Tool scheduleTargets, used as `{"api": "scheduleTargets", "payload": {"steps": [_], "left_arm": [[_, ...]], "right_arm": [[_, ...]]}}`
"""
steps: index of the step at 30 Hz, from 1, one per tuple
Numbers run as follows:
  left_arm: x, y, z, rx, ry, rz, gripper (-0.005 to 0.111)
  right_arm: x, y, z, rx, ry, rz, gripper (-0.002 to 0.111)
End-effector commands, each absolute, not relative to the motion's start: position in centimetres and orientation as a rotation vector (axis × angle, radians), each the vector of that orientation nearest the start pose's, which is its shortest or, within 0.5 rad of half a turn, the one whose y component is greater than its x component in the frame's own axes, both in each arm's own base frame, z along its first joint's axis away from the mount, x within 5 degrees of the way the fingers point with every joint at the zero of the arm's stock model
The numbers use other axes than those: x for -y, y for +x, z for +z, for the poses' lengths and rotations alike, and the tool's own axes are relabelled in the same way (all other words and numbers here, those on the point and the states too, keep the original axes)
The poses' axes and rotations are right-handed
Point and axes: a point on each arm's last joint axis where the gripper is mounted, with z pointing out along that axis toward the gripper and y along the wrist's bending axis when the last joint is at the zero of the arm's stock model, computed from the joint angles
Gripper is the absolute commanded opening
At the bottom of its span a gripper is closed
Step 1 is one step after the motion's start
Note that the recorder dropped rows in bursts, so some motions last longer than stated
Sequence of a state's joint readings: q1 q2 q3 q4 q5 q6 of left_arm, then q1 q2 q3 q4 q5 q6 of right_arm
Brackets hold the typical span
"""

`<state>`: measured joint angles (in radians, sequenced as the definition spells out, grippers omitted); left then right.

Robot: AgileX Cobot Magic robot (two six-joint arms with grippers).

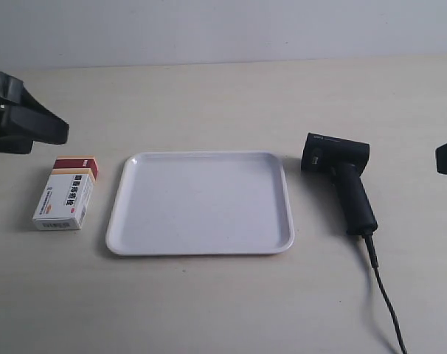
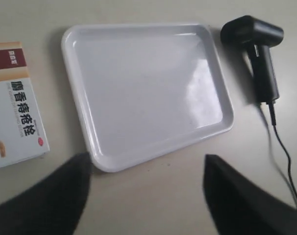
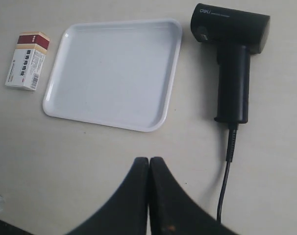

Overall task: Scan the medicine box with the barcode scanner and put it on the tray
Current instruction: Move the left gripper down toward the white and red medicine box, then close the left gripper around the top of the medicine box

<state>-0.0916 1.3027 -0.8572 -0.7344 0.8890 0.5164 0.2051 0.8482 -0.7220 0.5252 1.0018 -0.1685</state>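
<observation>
Above the pale table (image 1: 223,295) both my arms hang clear of everything. My left gripper (image 2: 147,196) has its fingers (image 2: 50,196) spread wide, with bare tabletop between them; my right gripper (image 3: 149,196) has its fingers (image 3: 134,196) pressed together, holding nothing.

On the table the tray (image 1: 120,214) lies flat in the middle with nothing on it. The medicine box (image 1: 65,195) lies flat just beside one edge, apart from the rim, its red band at the far end. The barcode scanner (image 1: 349,184) lies on its side near the opposite edge, its cable (image 1: 386,295) trailing away from the handle.

From the exterior view only dark edges of my grippers show (too little to read the fingers), while the wrist views make that plain. My right wrist view shows pale lettering on the scanner's head; my left wrist view shows the box's black print large, though the box is cut by the frame.
</observation>
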Motion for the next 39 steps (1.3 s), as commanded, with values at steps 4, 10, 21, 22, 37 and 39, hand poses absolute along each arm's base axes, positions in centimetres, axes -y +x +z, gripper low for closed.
{"api": "scheduleTargets", "payload": {"steps": [4,10,21,22,37,39], "left_arm": [[7.1,26.2,23.6,-2.657,0.258,-0.641,0.083],[6.3,29.0,21.4,-2.771,0.215,-0.467,0.083],[7.3,33.9,18.8,-2.866,0.206,-0.375,0.083],[7.7,34.2,18.5,-2.88,0.213,-0.34,0.083],[9.8,37.6,14.2,-3.029,0.148,0.01,0.083],[10.1,37.6,13.5,-3.039,0.159,0.01,0.083]], "right_arm": [[-6.8,12.9,30.5,-2.528,-0.269,0.706,0.0],[-6.8,12.9,30.5,-2.527,-0.279,0.704,0.0],[-6.6,14.5,29.7,-2.545,-0.25,0.635,0.015],[-6.7,14.8,29.5,-2.561,-0.246,0.638,0.018],[-6.9,15.7,28.8,-2.586,-0.228,0.64,0.03],[-6.9,15.7,28.9,-2.584,-0.227,0.639,0.03]]}}
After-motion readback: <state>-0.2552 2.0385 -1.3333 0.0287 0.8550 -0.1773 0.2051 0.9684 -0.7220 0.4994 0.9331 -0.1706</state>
